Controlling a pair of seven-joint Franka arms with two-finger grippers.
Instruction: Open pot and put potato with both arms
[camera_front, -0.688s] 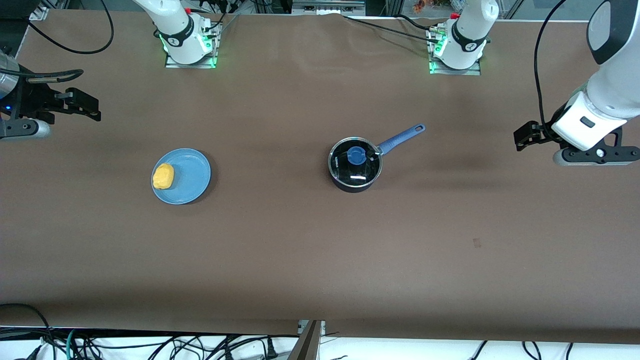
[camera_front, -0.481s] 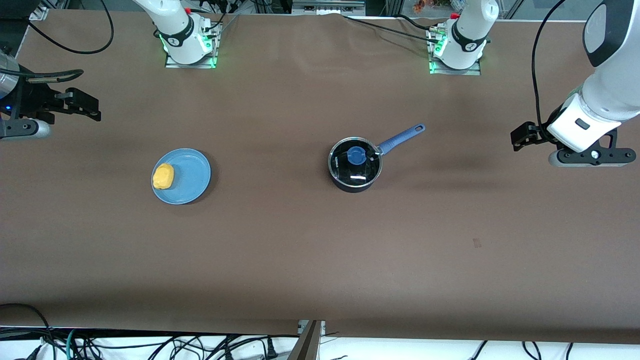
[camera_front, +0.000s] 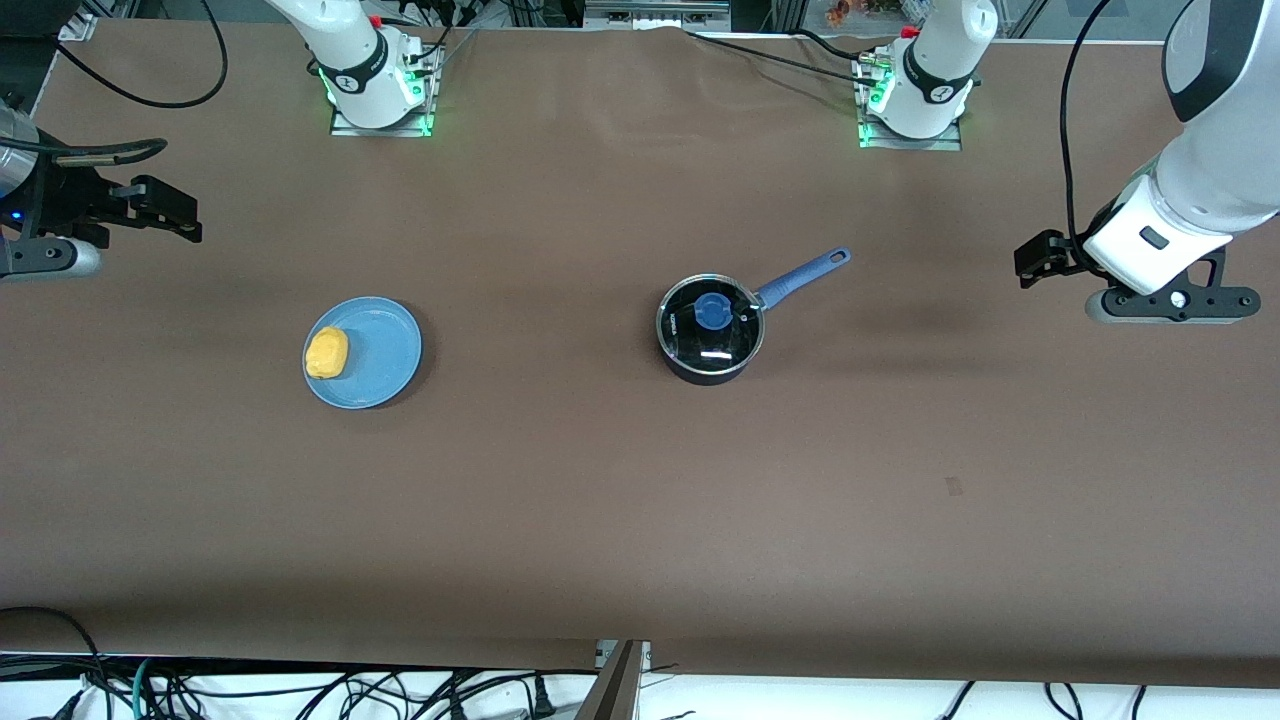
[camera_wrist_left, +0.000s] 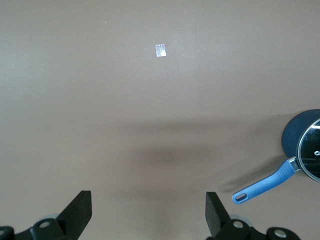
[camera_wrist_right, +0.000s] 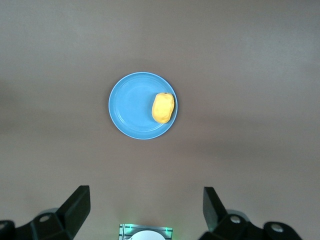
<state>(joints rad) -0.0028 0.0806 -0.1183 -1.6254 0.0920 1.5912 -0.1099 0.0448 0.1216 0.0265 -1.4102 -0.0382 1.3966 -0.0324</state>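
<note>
- The pot (camera_front: 709, 330) stands on the brown worktop (camera_front: 600, 500) about midway between the two arms' ends, its glass lid (camera_front: 710, 318) seated on the rim with the blue knob (camera_front: 712, 312) at the centre; nothing has been opened.
- The pot's long blue handle (camera_front: 805, 273) slants away from the front camera, toward the left arm's end. I judge that this leaves the knob free to a grasp from above.
- The potato (camera_front: 326, 352) lies on the blue plate (camera_front: 385, 350), well apart from the pot toward the right arm's end. It sits on the part of the plate farthest from the pot.
- The left gripper (camera_wrist_left: 148, 210) hangs over bare worktop well out from the pot at the left arm's end, jaws wide. Its wrist view catches only the handle and an edge of the lid, so I judge it the arm meant for the lid, with most of the approach not yet made.
- The right gripper (camera_wrist_right: 145, 207) hangs over the worktop at its own end, far from the pot, jaws wide; its wrist view looks down on the plate and potato, which suits it for that pick.
- A small tape mark (camera_front: 954, 486) lies on the worktop nearer the front camera than the pot. Nothing stands between either gripper and its target.
- Cables (camera_front: 150, 90) run near the arms' bases, away from the pot.
</note>
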